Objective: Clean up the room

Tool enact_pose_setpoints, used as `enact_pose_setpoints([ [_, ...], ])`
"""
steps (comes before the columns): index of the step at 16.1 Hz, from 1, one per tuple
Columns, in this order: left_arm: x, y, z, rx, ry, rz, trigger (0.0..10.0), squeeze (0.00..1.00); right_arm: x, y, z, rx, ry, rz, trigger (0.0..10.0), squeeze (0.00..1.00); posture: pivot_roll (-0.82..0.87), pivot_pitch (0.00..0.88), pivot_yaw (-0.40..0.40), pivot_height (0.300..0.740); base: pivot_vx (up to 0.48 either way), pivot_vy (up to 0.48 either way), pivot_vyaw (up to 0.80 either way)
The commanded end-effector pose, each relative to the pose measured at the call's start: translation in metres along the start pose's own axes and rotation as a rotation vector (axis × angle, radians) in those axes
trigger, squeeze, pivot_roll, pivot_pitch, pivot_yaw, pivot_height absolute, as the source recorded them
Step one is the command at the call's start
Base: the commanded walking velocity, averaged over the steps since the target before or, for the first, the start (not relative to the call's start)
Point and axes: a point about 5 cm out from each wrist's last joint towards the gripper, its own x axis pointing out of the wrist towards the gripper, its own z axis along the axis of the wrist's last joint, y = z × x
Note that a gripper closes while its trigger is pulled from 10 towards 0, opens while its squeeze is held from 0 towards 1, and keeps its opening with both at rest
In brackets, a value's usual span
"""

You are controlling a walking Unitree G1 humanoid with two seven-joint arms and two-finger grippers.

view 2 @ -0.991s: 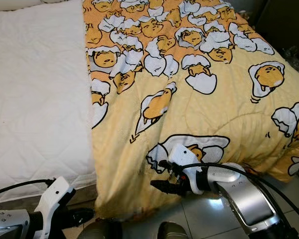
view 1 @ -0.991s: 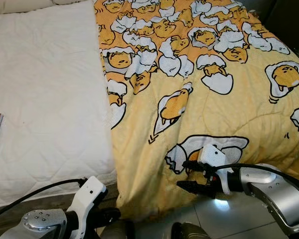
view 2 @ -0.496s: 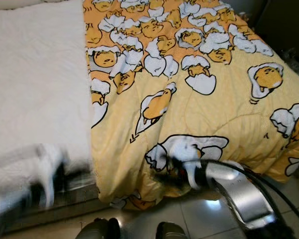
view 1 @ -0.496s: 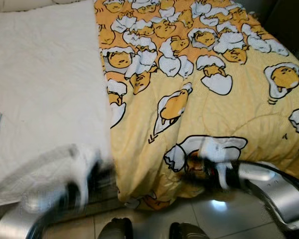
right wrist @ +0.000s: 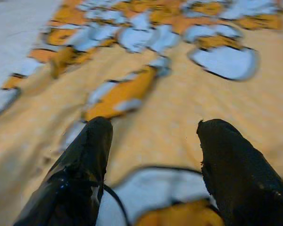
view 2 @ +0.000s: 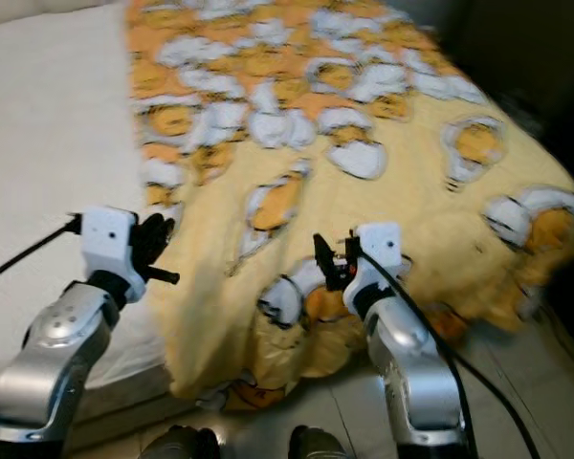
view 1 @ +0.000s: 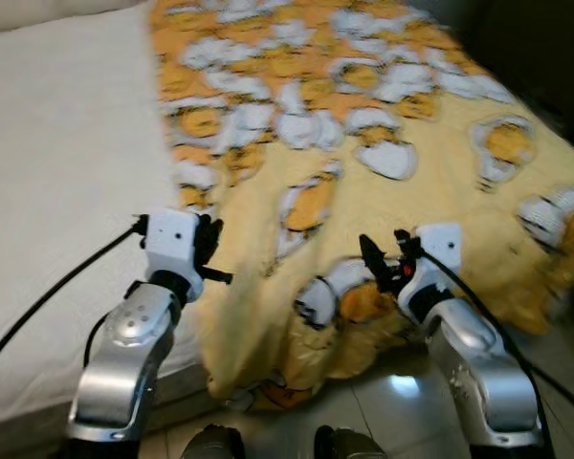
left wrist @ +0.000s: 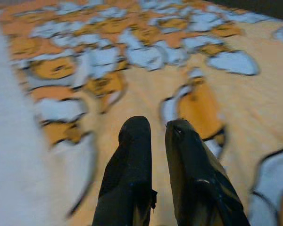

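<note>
- Where a second ago both arms sat low at the foot of the bed, they have since risen: the left gripper (view 1: pixel 209 260) now hovers over the left edge of the yellow blanket (view 1: pixel 430 201), close to where it meets the bare white mattress (view 1: pixel 57 191), and the right gripper (view 1: pixel 385 260) hovers over the blanket's near end.
- Half a second ago the left arm was only a blur low on the left, so its lift was quick; the whole picture has also shifted and softened, which points to the head camera having moved as well.
- Seen from the left wrist, the left fingers (left wrist: pixel 132 165) stand nearly together, with a thin gap and nothing between them.
- Seen from the right wrist, the right fingers (right wrist: pixel 85 165) are spread wide over the printed cloth, grasping nothing.
- The blanket covers the right part of the bed, and its near end hangs over the foot toward the tiled floor (view 1: pixel 402 402); the left part of the mattress lies uncovered.
- As a judgement, both arms look posed to take hold of the blanket, perhaps to spread or straighten it, though neither has a grip on it now.
</note>
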Motion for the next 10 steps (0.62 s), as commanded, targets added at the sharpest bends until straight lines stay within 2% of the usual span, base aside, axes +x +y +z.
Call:
enact_pose_setpoints([
  [1,0.0007,-0.0013,-0.0018,-0.001,-0.002,0.012,10.0,0.0,-0.0044,0.0017,0.0008,-0.024,-0.011,-0.009,10.0,0.0,-0.09,0.065,0.018,0.74,0.0,0.0,-0.79],
  [2,0.0034,-0.0018,-0.002,-0.025,-0.01,0.028,10.0,0.0,-0.0055,0.0018,-0.0013,-0.015,-0.004,-0.02,10.0,0.0,-0.09,0.061,0.025,0.74,0.0,0.0,-0.79],
  [3,0.0054,-0.0039,-0.0035,-0.029,-0.011,0.03,10.0,0.0,-0.0066,0.0008,-0.0034,-0.019,0.004,-0.033,10.0,0.0,-0.09,0.058,0.028,0.74,0.0,-0.48,-0.78],
  [6,0.0065,-0.008,-0.0058,0.028,-0.022,0.034,10.0,0.0,-0.0093,-0.0029,-0.006,-0.03,0.014,-0.06,10.0,0.0,-0.08,0.059,0.025,0.74,0.0,-0.472,-0.79],
  [7,0.0046,-0.0069,-0.0048,0.012,-0.038,0.048,10.0,0.0,-0.0108,-0.004,-0.0071,-0.033,0.018,-0.064,10.0,0.0,-0.08,0.06,0.022,0.74,0.0,0.0,-0.78],
  [10,0.0015,-0.0043,-0.0048,0.035,-0.058,0.031,10.0,0.0,-0.0138,-0.0032,-0.0091,-0.061,0.023,-0.058,10.0,0.0,-0.08,0.061,0.02,0.74,0.0,0.0,0.0],
])
